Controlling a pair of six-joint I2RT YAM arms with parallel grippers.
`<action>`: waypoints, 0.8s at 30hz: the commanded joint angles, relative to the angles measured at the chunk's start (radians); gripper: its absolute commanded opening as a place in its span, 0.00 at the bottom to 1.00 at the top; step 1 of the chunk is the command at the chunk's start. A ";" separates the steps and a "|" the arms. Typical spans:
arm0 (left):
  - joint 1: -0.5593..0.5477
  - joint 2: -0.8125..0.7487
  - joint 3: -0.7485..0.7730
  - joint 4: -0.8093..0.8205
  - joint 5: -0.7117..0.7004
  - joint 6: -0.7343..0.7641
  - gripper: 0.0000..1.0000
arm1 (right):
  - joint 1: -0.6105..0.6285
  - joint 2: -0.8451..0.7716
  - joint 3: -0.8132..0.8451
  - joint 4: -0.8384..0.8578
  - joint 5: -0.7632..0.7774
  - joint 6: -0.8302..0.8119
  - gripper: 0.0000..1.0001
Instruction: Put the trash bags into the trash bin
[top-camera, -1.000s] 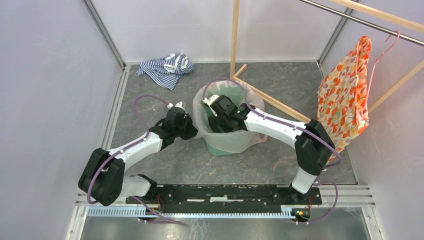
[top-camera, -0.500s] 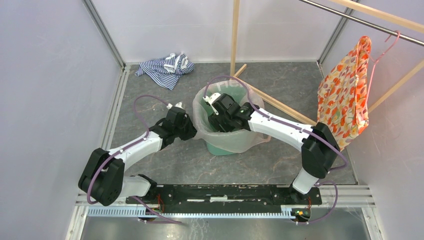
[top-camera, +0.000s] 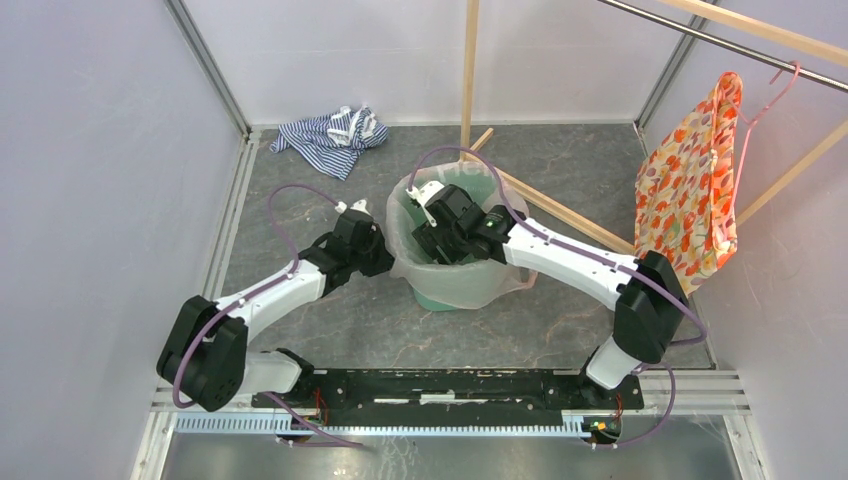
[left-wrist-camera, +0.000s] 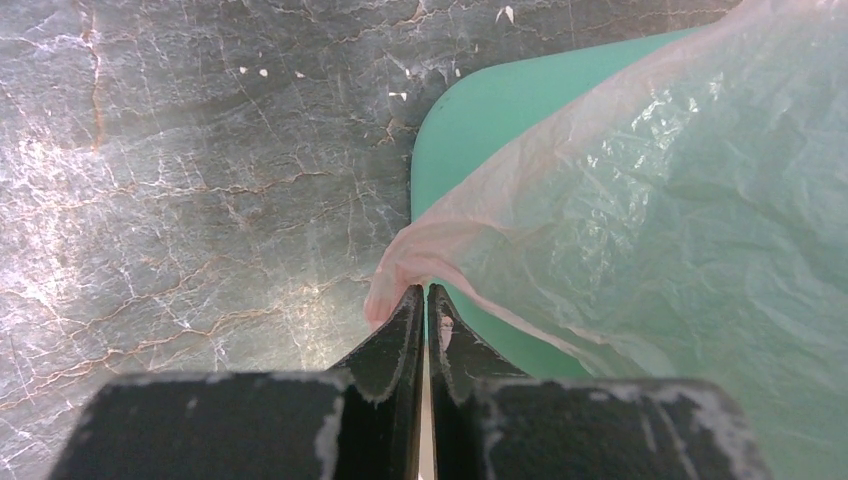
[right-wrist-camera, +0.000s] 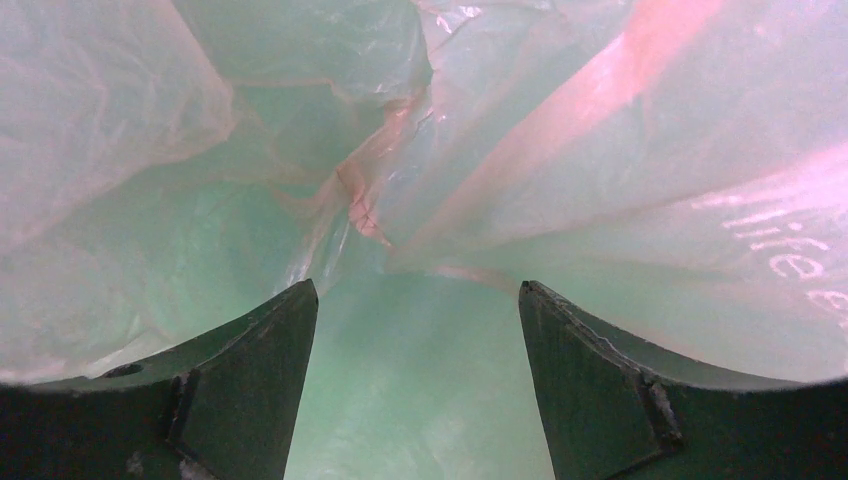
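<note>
Here, the left arm reaches low across the table (top-camera: 590, 160), left gripper (left-wrist-camera: 427, 296) pinched shut on a pink fold of the trash bag (left-wrist-camera: 650, 190) just outside the trash bin (left-wrist-camera: 480, 120) wall. Right arm arches over the rim, right gripper (right-wrist-camera: 415, 295) inside the lined bin, jaws spread wide, gripping nothing. Wooden rack leg (top-camera: 560, 212) passes just behind the bin; striped cloth (top-camera: 330, 135) lies well apart, far left.
</note>
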 joint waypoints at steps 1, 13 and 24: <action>-0.016 0.006 0.044 -0.003 -0.038 0.048 0.10 | 0.004 -0.026 0.049 0.021 0.007 0.042 0.80; -0.022 0.011 0.045 -0.012 -0.077 0.033 0.10 | 0.004 -0.052 0.156 -0.046 0.011 0.040 0.79; -0.023 0.024 0.036 -0.004 -0.088 0.016 0.09 | 0.004 -0.141 0.330 -0.179 0.074 0.043 0.80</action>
